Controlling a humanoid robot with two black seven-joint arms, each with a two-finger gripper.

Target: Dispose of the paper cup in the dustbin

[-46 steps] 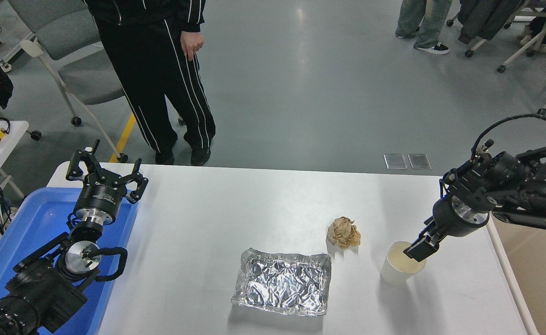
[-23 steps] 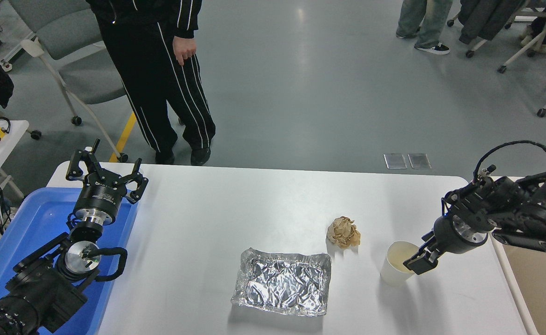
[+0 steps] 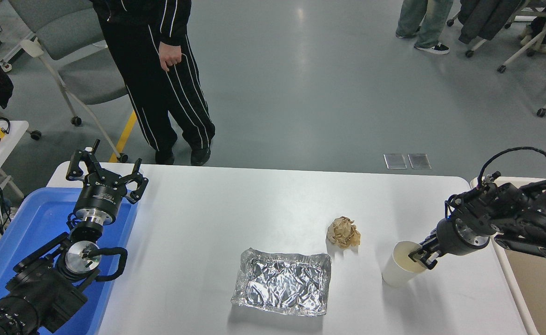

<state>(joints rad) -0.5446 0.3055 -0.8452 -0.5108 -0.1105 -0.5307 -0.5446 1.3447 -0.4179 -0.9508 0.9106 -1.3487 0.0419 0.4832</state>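
Observation:
The white paper cup [image 3: 399, 271] stands at the table's right side and leans a little to the right. My right gripper [image 3: 421, 258] reaches in from the right edge and is shut on the cup's near-right rim, one finger inside the cup and one outside. The beige dustbin [image 3: 543, 294] with its off-white rim sits just past the table's right edge, partly under my right arm. My left gripper [image 3: 105, 171] is parked open at the lower left.
A crumpled brown paper ball [image 3: 343, 232] lies left of the cup. A silver foil tray [image 3: 282, 282] sits at the front middle. A blue tub [image 3: 30, 232] lies under my left arm. A person [image 3: 161, 70] stands beyond the far left edge.
My right arm has dropped lower and drawn to the right. Its fingers have closed on the cup's rim, and the cup now tips slightly right. The person has shifted left.

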